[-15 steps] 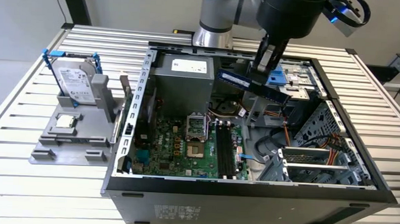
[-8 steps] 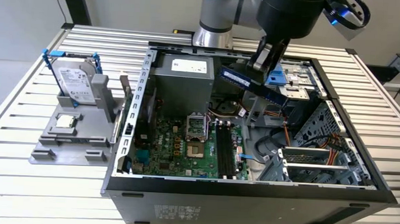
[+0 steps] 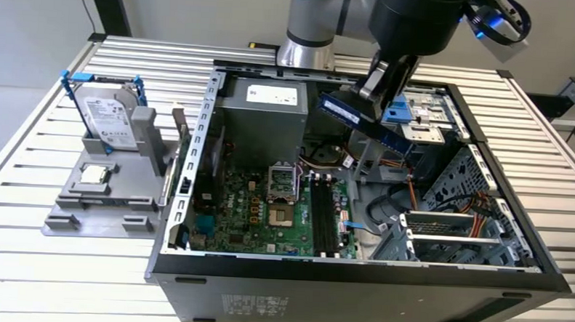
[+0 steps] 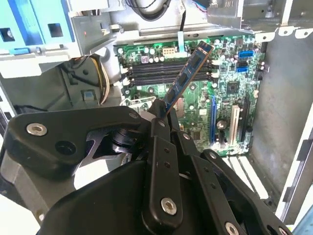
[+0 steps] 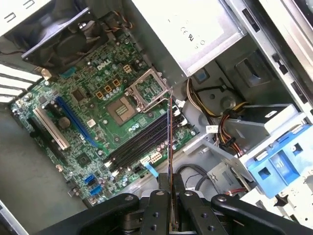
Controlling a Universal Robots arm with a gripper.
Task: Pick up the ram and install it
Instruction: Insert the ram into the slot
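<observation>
One long, thin, dark blue-green ram stick (image 3: 365, 121) with black chips hung in the air over the open black computer case (image 3: 360, 280). It was clamped near its middle between the closed fingers of the black gripper (image 3: 368, 92). In the exterior view the stick sloped down toward the exterior view's right, above a tangle of cables and just beside a blue plastic drive bracket (image 3: 399, 111).

It was held clear of the green motherboard (image 3: 232, 202) and was not seated in any of the long black memory slots (image 3: 324, 213). In the second wrist view the stick (image 4: 188, 73) jutted from the gripper (image 4: 161, 110) toward those slots (image 4: 151, 73). In the first wrist view it (image 5: 170, 142) appeared edge-on, a thin line crossing them (image 5: 139, 144).

Outside the case, a grey plastic holder (image 3: 101, 207) sat on the slatted metal table (image 3: 50, 274). It carried an upright silver box-shaped hard drive (image 3: 110, 117) and a small square silver processor chip (image 3: 95, 173) lying flat.
</observation>
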